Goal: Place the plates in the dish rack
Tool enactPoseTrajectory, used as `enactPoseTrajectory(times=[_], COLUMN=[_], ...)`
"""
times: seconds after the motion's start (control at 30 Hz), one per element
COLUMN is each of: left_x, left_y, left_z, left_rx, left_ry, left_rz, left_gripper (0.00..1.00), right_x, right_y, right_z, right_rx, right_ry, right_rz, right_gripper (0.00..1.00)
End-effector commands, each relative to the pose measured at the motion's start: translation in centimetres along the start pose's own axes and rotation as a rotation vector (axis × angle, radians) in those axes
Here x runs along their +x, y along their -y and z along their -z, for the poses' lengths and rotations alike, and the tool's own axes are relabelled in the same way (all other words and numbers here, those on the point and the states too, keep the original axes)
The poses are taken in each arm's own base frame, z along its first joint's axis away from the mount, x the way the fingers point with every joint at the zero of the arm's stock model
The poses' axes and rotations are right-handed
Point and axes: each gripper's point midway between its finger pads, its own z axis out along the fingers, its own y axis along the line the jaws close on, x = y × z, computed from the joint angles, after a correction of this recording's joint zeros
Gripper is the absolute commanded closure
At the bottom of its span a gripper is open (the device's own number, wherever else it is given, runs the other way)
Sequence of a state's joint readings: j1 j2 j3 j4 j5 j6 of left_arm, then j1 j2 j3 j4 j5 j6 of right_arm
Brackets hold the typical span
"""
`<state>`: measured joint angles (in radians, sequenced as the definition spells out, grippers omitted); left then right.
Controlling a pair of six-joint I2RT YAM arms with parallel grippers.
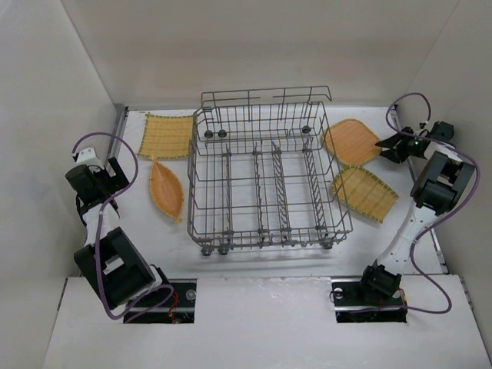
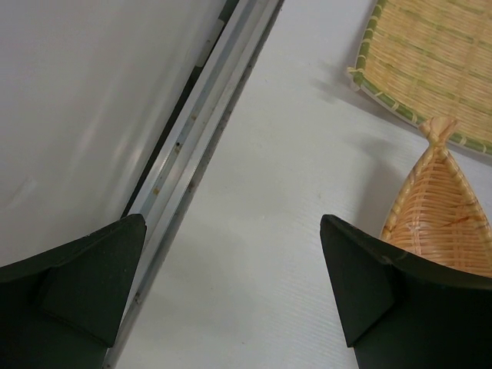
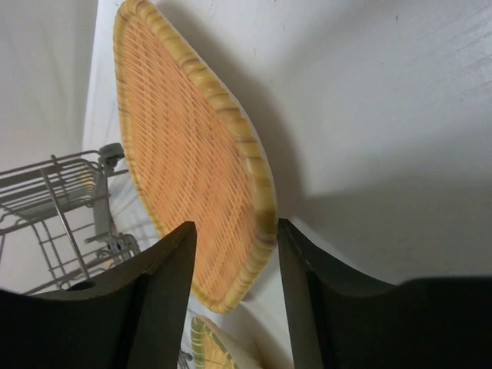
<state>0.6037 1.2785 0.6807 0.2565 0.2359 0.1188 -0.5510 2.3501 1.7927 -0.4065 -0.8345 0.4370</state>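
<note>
Upper right of the overhead view, the right claw (image 1: 383, 145) straddles the right-hand tip of the rounded orange plate (image 1: 352, 141), its fingers narrowed to either side. Whether they pinch it I cannot tell. At left, the left claw (image 1: 117, 171) gapes wide, holding nothing, with the leaf-shaped plate (image 1: 166, 188) just right of it. The right wrist view shows only a corner of the dish rack (image 1: 265, 231). Four plates lie on the table (image 1: 254, 269), two on each side of the one rack: these two orange ones, the left yellow plate (image 1: 167, 134) and the right yellow plate (image 1: 365, 194).
</note>
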Motion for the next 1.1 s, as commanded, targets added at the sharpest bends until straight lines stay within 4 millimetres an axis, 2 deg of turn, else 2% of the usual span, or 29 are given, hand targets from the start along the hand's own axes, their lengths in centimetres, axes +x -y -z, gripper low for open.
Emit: enactPoseTrajectory(times=[0.0,0.1,0.2,0.37,0.53,0.67,0.77,0.87,1.07], left_x=[-2.3,-2.3,-2.3,-2.3,-2.3,-2.3,-2.3,-2.3,-2.3], left_y=[0.1,0.1,0.1,0.1,0.0,0.0,0.0,0.1,0.3], left_z=[-0.1,-0.2,-0.2,-0.2,-0.2,-0.3,-0.2,-0.2,-0.2], left_rx=[0.007,0.008,0.010,0.008,0.007,0.009,0.007,0.010,0.012], left_ry=[0.052,0.048,0.048,0.051,0.048,0.046,0.048,0.048,0.052], left_rz=[-0.004,-0.005,-0.007,-0.006,-0.003,-0.003,-0.004,-0.007,-0.009], left_gripper=[0.00,0.00,0.00,0.00,0.00,0.00,0.00,0.00,0.00], right_x=[-1.9,-1.9,-1.3,-1.1,-0.7,-0.2,-0.2,-0.6,-1.9], right_y=[-1.7,-1.6,-1.9,-2.2,-2.1,-2.0,-2.5,-3.9,-5.9], right_z=[-0.1,0.0,-0.5,-1.1,-1.5,-1.2,0.4,2.3,7.8], right_rx=[-0.068,-0.044,-0.010,0.030,0.066,0.085,0.109,0.125,0.179], right_ry=[0.035,0.045,0.042,0.053,0.054,0.055,0.088,0.140,0.310], right_rz=[-0.005,-0.040,-0.034,-0.015,0.018,0.042,0.104,0.177,0.292], right_gripper=[0.46,0.36,0.39,0.54,0.83,0.99,1.00,1.00,1.00])
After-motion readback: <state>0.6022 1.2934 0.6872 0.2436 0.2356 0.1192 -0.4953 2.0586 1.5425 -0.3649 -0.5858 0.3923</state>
